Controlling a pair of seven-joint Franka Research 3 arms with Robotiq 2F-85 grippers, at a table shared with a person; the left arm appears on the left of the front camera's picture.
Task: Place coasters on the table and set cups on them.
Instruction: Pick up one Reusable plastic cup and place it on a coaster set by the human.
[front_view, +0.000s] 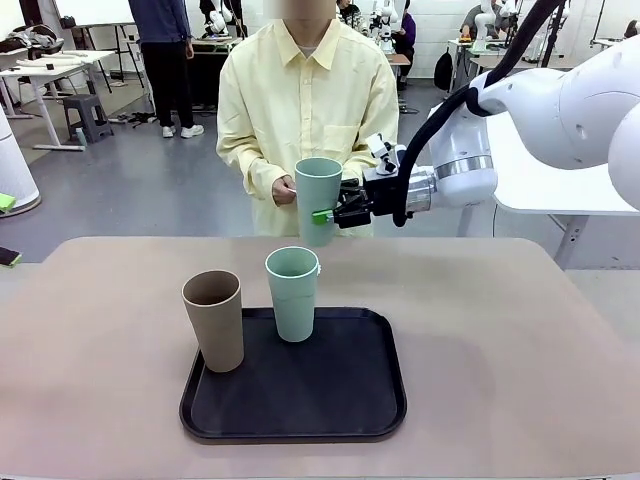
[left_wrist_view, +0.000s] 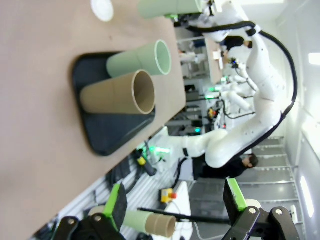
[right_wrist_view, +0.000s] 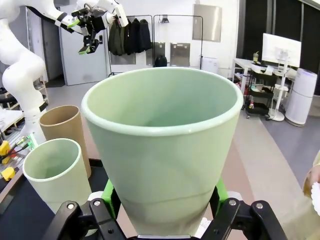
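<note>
**Stage: early; no cup is seated on a coaster yet.**

- Landmark: black tray (front_view: 385, 405) on the table (front_view: 520, 340).
- Coaster (left_wrist_view: 102, 9): one white disc lying flat on the table just beyond the tray's far edge, with nothing on it.
- Second coaster (right_wrist_view: 316, 192): a lacy white edge at the person's hand (right_wrist_view: 310, 179), off the table.
- Held mint cup (front_view: 318, 185): upright in the air beyond the tray's far edge. The right hand (right_wrist_view: 164, 196) grips its lower body between both green pads.
- Second mint cup (front_view: 292, 293): upright on the tray's far part.
- Tan cup (front_view: 213, 320): upright at the tray's left edge.
- Left hand (left_wrist_view: 175, 192): spread wide and empty, well apart from the tray.
- Left to do, as judged:
  - set the held mint cup on the laid coaster;
  - lay the remaining coasters;
  - move both tray cups onto them.
</note>
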